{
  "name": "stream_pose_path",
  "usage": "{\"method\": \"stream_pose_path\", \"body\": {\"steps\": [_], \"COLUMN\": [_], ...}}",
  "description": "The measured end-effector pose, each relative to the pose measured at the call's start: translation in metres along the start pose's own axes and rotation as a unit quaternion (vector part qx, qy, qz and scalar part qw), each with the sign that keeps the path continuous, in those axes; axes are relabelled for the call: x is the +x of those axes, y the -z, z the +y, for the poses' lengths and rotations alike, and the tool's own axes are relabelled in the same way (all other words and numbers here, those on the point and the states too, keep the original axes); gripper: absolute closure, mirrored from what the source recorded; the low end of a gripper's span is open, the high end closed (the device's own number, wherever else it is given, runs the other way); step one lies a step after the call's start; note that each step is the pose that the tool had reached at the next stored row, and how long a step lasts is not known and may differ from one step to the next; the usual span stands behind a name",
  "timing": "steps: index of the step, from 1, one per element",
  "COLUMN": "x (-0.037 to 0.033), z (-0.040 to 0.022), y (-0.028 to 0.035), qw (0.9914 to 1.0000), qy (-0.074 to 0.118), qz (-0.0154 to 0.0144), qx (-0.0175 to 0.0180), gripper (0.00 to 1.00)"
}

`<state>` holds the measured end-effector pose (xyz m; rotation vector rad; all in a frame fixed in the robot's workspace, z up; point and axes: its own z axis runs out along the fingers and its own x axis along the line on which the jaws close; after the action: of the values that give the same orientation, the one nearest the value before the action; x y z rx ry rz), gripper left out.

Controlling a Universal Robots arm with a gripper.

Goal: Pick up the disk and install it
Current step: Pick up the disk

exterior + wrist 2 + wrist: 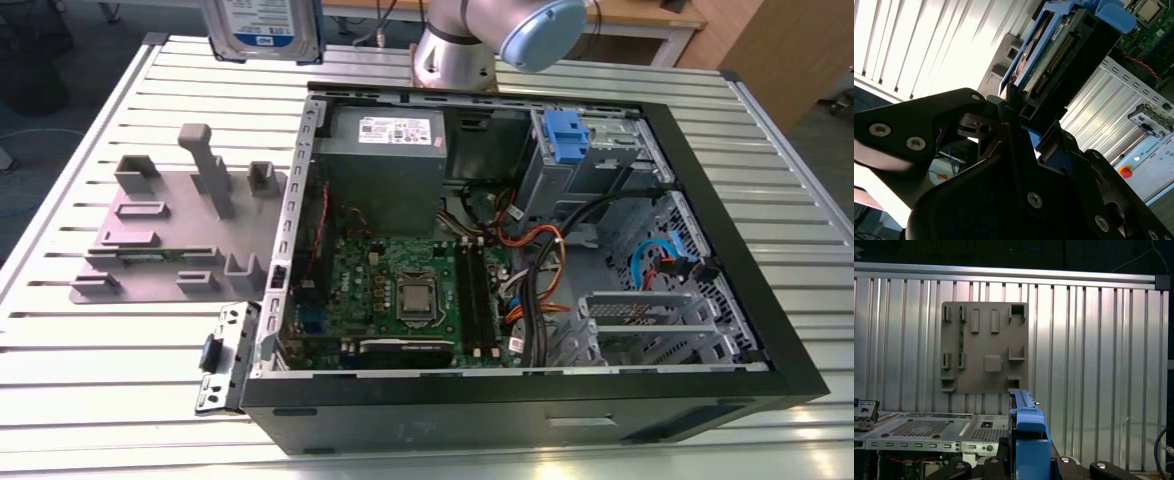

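Exterior view: I see the disk [262, 30] up in the air beyond the open computer case [534, 410]. Second wrist view: my gripper [1029, 117] clamps its blue frame. First wrist view: the grey stand [985, 347] lies well below it.

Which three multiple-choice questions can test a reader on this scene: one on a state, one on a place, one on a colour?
1. The computer case is: A. open, B. closed by a panel, C. upside down.
2. The disk is: A. on the floor, B. in the gripper, raised above the table, C. inside the case.
3. The frame around the disk is: A. red, B. blue, C. yellow.
Key: 1 A, the motherboard shows in the exterior view; 2 B, the second wrist view shows it gripped; 3 B, both wrist views show blue plastic.
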<state>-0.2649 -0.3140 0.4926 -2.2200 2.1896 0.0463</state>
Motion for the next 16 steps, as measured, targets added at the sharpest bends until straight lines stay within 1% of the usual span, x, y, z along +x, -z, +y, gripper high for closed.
{"method": "stream_pose_path", "body": {"steps": [11,16], "x": [0.0001,0.0002], "z": [-0.0079,-0.0131], "y": [0.0000,0.0001], "qw": [1.00000,1.00000], "qy": [0.000,0.000], "qz": [0.0000,0.0000], "qx": [0.0000,0.0000], "gripper": [0.64,0.64]}}
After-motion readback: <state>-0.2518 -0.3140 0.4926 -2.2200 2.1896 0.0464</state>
